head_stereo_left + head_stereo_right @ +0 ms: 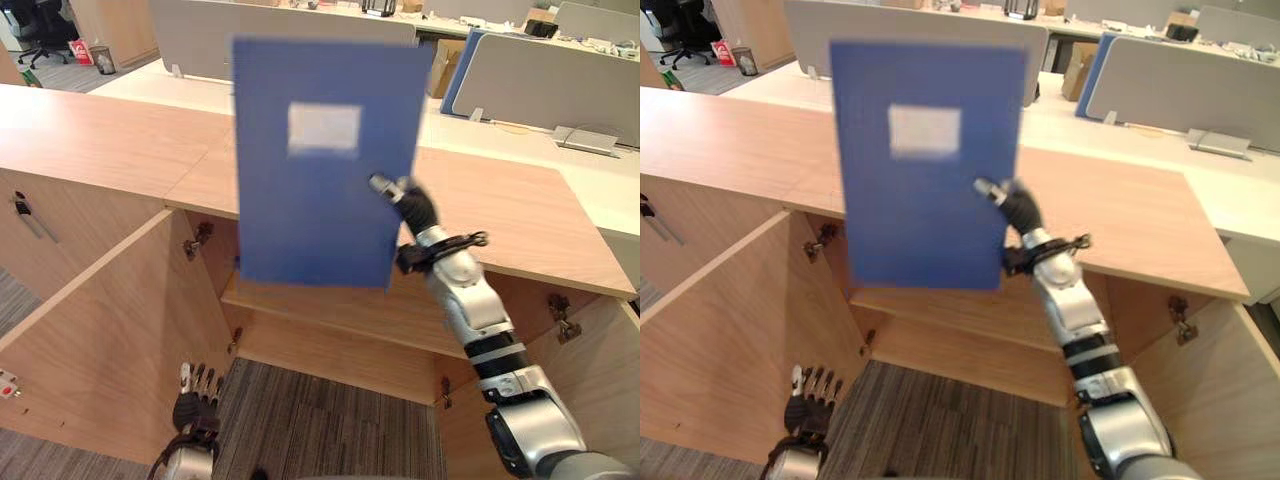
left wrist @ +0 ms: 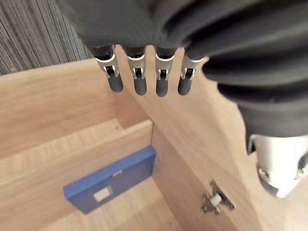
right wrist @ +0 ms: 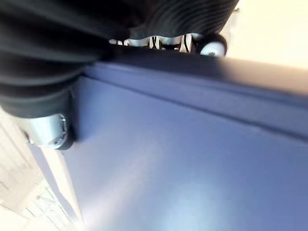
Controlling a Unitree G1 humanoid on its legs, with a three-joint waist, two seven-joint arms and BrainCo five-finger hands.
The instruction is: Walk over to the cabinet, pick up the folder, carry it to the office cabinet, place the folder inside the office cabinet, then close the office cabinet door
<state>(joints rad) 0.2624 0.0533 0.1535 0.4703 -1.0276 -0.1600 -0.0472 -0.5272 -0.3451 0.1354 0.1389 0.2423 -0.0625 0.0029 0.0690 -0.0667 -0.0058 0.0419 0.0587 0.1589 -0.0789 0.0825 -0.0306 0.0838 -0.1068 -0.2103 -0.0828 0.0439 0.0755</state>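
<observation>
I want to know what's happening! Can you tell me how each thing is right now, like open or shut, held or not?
folder: held upright in the air, in front of the cabinet opening.
right hand: shut on the folder's edge.
left hand: open, fingers straight, holding nothing.
office cabinet: open.
left door: swung out.
right door: swung out.

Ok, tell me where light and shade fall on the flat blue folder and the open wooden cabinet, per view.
Right wrist view: the flat blue folder shows a pale sheen across its cover, darkening towards the right hand. Left eye view: the open wooden cabinet has an evenly lit top, its shelf space beneath in shade.
</observation>
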